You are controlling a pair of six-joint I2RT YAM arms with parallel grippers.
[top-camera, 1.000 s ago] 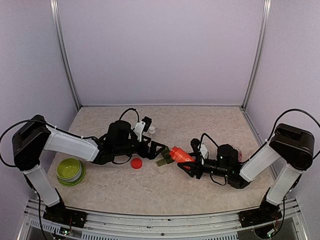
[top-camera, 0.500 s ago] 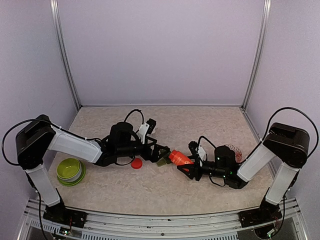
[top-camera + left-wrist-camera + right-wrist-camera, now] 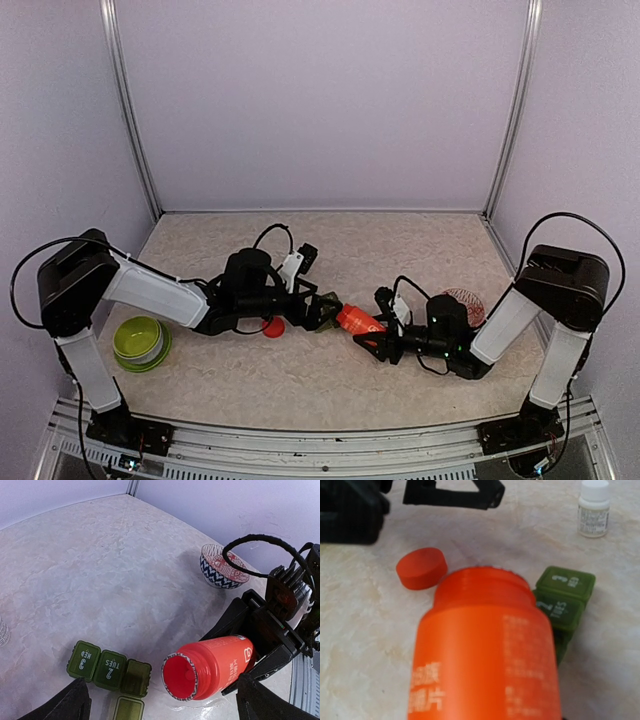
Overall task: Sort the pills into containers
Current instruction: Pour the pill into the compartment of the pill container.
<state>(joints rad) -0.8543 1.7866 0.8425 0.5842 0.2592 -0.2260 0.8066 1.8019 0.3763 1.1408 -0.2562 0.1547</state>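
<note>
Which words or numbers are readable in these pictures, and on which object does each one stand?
"3 WED": on the end lid of the green containers.
"2 TUES": on the middle lid of the same strip.
Red bottle: white print on its side, too blurred to read.
Small white bottle: label too small to read.

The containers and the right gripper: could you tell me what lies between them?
The open red bottle, held in the right gripper; the left wrist view shows it.
</note>
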